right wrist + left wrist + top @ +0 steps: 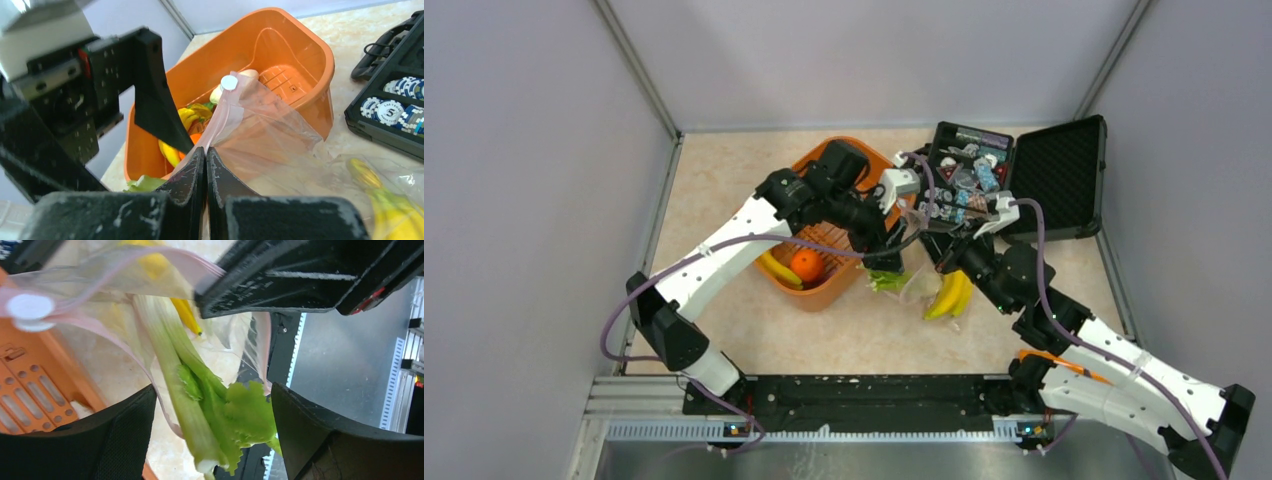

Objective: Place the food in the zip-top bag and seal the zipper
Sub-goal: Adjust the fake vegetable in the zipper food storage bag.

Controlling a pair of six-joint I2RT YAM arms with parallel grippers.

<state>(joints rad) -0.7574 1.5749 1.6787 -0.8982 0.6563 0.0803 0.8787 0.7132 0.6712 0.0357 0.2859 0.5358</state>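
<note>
The stalks [190,390] lie in the mouth of the bag [270,135], leafy end between the fingers of the left claw [212,395], which is spread wide and grips nothing. The right claw [206,155] is clenched on the bag at its zipper [218,112], beside the basket [300,50].

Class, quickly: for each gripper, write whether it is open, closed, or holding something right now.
Left gripper: open, jaws wide either side of the green stalks.
Right gripper: shut on the zip-top bag at its pinkish edge.
</note>
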